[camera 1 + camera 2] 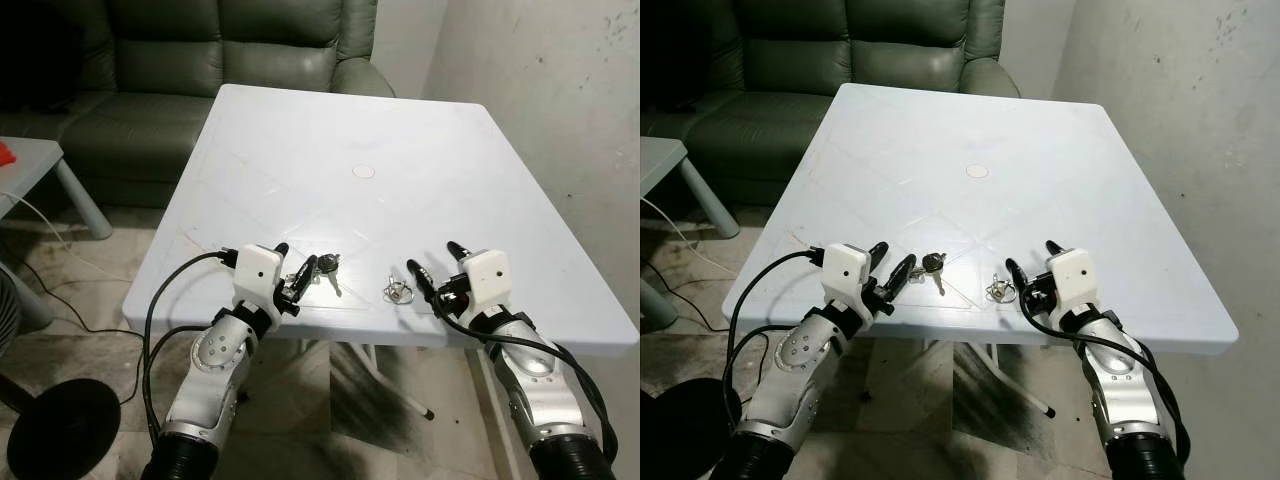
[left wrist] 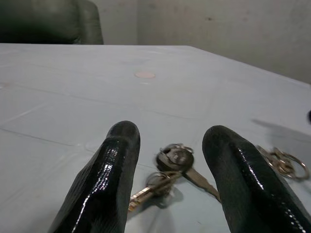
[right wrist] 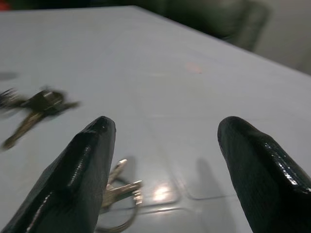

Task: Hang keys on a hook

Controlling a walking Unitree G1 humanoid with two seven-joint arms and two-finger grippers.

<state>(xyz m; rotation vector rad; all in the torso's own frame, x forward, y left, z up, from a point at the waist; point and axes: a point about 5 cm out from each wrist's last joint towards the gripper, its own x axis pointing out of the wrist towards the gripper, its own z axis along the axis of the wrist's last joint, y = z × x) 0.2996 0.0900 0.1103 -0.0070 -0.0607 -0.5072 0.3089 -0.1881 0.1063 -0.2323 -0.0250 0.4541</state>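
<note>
- The left gripper (image 1: 296, 270) hovers over the near edge of the white table (image 1: 400, 140), its two black fingers (image 2: 104, 179) spread apart with nothing between them.
- Just past its fingertips, toward 3 o'clock, lies a bunch of keys (image 1: 327, 268): a key with a dark round head, a brass-coloured key and a small ring joining them, flat on the table top.
- In the left wrist view that bunch (image 2: 171, 172) shows in the gap between the fingers, the dark-headed key pointing one way and the brass key the other; it touches neither finger.
- The right gripper (image 1: 434, 262) is also over the near edge of the table, at about 3 o'clock from the left one, and its fingers (image 3: 73, 179) stand wide apart, holding nothing.
- A second bunch of keys (image 1: 398, 292), silver with a wire ring, lies just beside the right gripper's inner finger, at about 9 o'clock from it.
- In the right wrist view this silver bunch (image 3: 119, 194) is partly hidden behind one finger; whether it touches the finger cannot be told.
- The two bunches lie near each other, apart, between the two grippers.
- At 12 o'clock from the keys, near the middle of the table, is a small round cap (image 1: 363, 171) set flush in the top.
- Beyond the far edge of the table stands a dark green sofa (image 1: 200, 70); a bare pale wall (image 1: 560, 100) runs along the table's right side.
- At 9 o'clock a grey side table (image 1: 40, 165) stands on the floor, with a small red thing (image 1: 6, 154) on its top at the frame's edge.
</note>
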